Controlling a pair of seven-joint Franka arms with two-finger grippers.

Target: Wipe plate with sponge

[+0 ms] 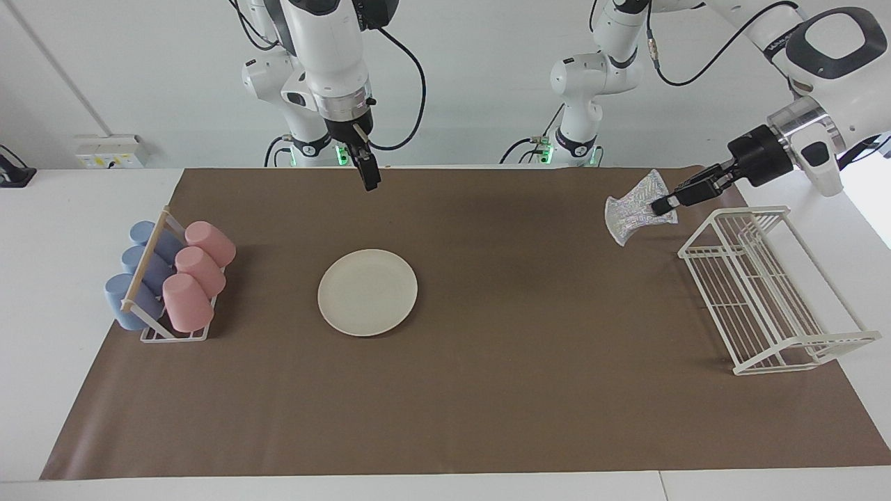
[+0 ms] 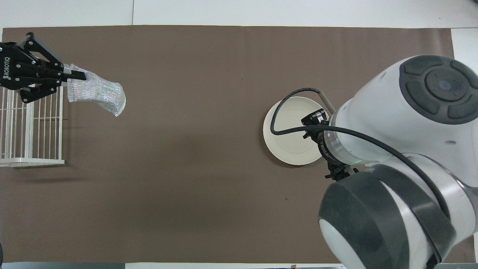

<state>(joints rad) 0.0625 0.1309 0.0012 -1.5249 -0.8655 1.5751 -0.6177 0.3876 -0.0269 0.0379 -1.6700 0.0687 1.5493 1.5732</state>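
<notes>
The cream-white plate point(image 1: 367, 292) lies flat on the brown mat toward the right arm's end; in the overhead view the plate point(image 2: 285, 140) is partly covered by the right arm. My left gripper point(image 1: 659, 204) is shut on the silvery mesh sponge point(image 1: 635, 209) and holds it in the air over the mat beside the wire rack; the gripper point(image 2: 76, 76) and the hanging sponge point(image 2: 99, 94) also show in the overhead view. My right gripper point(image 1: 370, 177) hangs in the air over the plate's edge.
A white wire rack point(image 1: 766, 292) stands at the left arm's end of the mat, also in the overhead view point(image 2: 30, 127). A small rack of blue and pink cups point(image 1: 170, 278) stands at the right arm's end.
</notes>
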